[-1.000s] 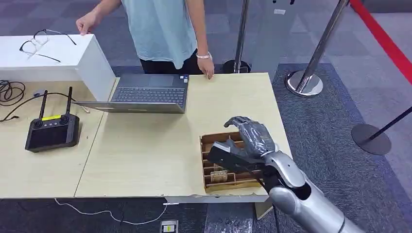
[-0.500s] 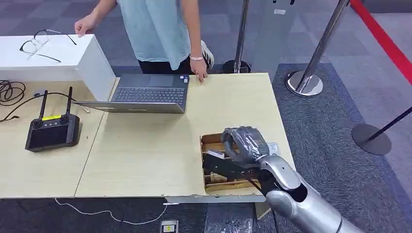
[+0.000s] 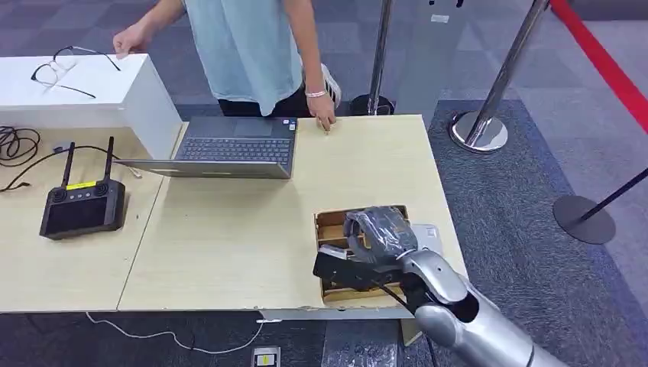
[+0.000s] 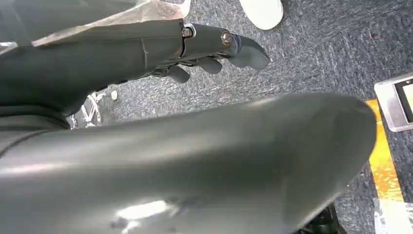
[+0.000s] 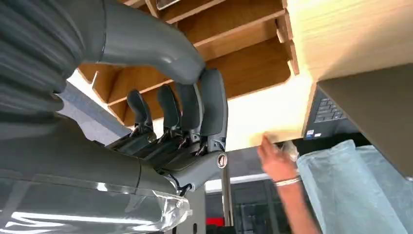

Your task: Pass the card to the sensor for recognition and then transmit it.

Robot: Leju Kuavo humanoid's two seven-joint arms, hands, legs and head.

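A wooden slotted card holder (image 3: pixel 332 225) sits near the table's front right edge. My right hand (image 3: pixel 378 232) is held about level well above it, fingers curled toward the thumb. In the right wrist view the thumb (image 5: pixel 160 46) meets the fingertips (image 5: pixel 212 92) above the wooden dividers (image 5: pixel 243 63); I cannot make out a card between them. A light grey flat device (image 3: pixel 426 233) lies on the table just right of the holder, half hidden by the hand. My left hand (image 4: pixel 209 46) hangs over the carpet, holding nothing, fingers loosely apart.
An open laptop (image 3: pixel 233 145) sits at the table's far side, where a person (image 3: pixel 252 46) rests a hand (image 3: pixel 325 118) on the edge. A black controller (image 3: pixel 82 206) lies far left, glasses (image 3: pixel 61 65) on a white box. Stanchion bases (image 3: pixel 477 130) stand on the right.
My right hand has dropped lower over the card holder and drawn toward the table's front edge, its fingers curled toward the thumb. The person's hand shifted slightly along the far edge.
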